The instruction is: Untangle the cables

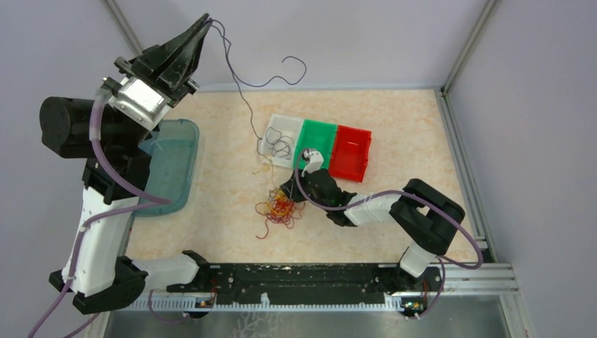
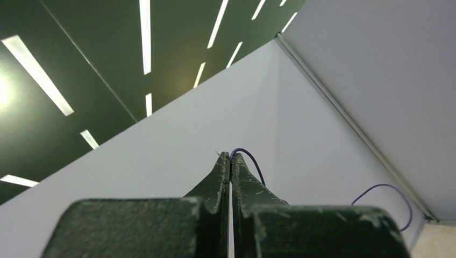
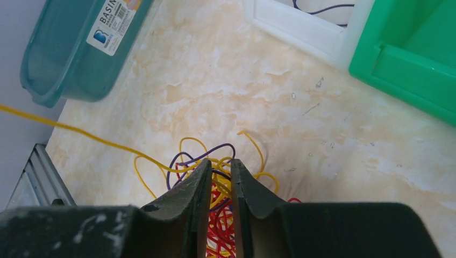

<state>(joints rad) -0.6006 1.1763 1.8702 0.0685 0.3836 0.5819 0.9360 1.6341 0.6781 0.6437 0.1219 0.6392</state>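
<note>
My left pincer [image 1: 206, 19] is clenched on a purple cable [image 1: 239, 88] and held high over the table's far left. The cable's short end curls free in the air, and its long run drops past the white bin's left side towards the tangle. My right pincer [image 3: 220, 166] sits low on the tangle [image 1: 278, 209] of red, yellow and purple strands at mid-table, its fingers nearly together with strands caught between them, so I judge it grasps the knot.

To do this step well, I would pin the tangle firmly with the right and draw the left away slowly. I would watch for the knot lifting, which would mean purple is snagged in it. I cannot tell whether my raised cable reaches the tangle.

The white bin's wall could catch the cable. The green bin [image 1: 320, 125] and red bin [image 1: 355, 132] stand just behind my right pincer. The teal basin [image 1: 193, 141] lies under my left arm. One yellow strand [image 3: 64, 127] runs off leftward and could drag
</note>
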